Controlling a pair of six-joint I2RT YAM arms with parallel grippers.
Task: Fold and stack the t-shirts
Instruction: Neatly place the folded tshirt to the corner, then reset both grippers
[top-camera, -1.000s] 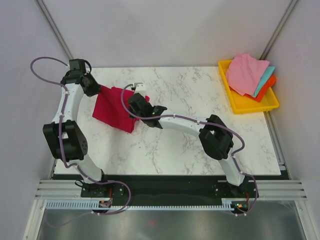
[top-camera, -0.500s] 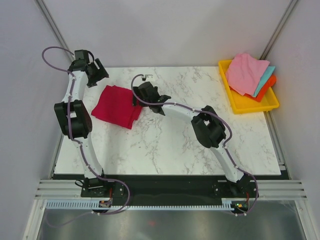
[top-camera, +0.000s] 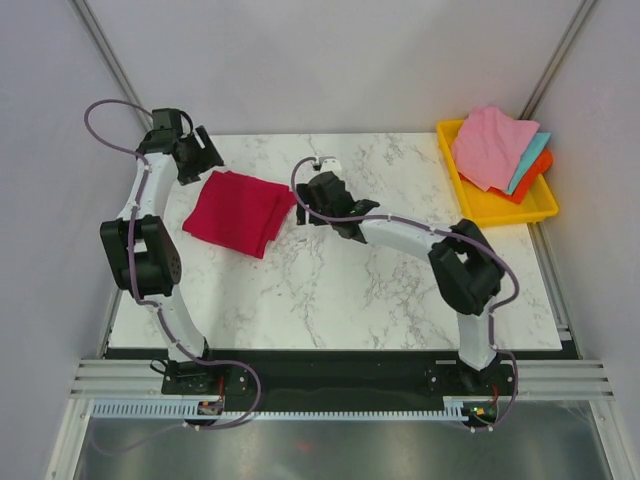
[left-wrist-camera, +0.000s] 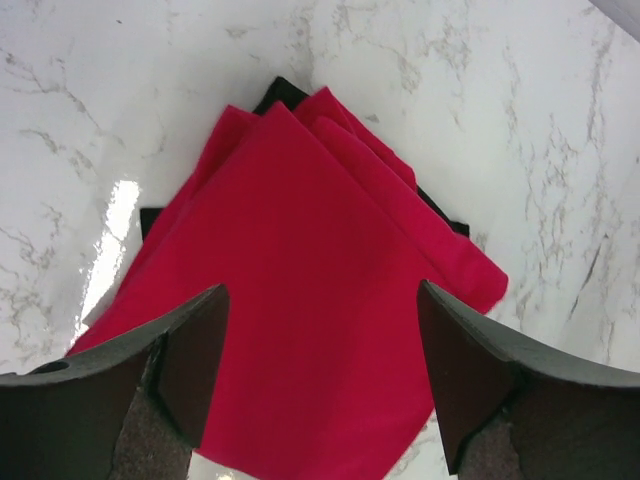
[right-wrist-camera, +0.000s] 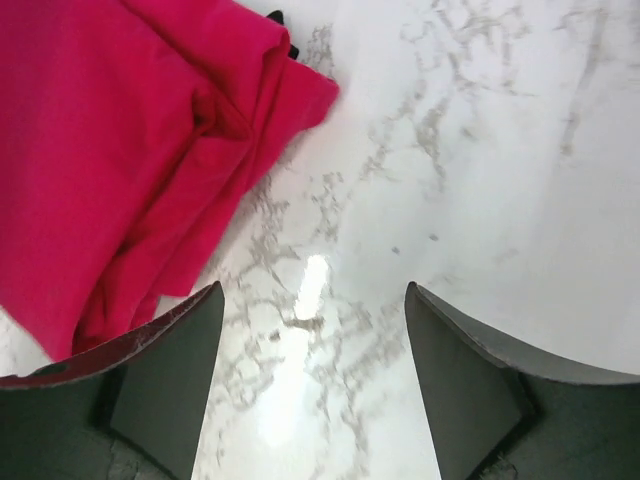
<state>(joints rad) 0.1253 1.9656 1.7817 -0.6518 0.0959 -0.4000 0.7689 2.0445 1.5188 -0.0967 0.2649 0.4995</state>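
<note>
Moved: both arms have backed off the folded crimson t-shirt (top-camera: 240, 210) since a second ago. My left gripper (left-wrist-camera: 320, 290) has shifted sideways from its far-left corner, and my right gripper (right-wrist-camera: 312, 295) has drawn away to the right, elbow swinging out toward the tray side.
Left jaws: spread wide with nothing between them, hanging above the shirt; the cloth fills the gap in the wrist view.
Right jaws: spread wide too, empty, over bare marble just beside the shirt's right edge.
T-shirt: lying flat on the far-left part of the marble tabletop (top-camera: 350, 280), a skewed rectangle with several layers showing along one edge. I cannot tell whether that is one shirt or two.
Under the shirt: small black corners (left-wrist-camera: 281, 90) peek out at its edges; I cannot tell what they are.
Yellow tray (top-camera: 500, 215): at the far-right corner, well apart from the shirt, holding a pink cloth (top-camera: 490, 145) on top of a teal cloth (top-camera: 533, 155) and an orange cloth (top-camera: 543, 175).
</note>
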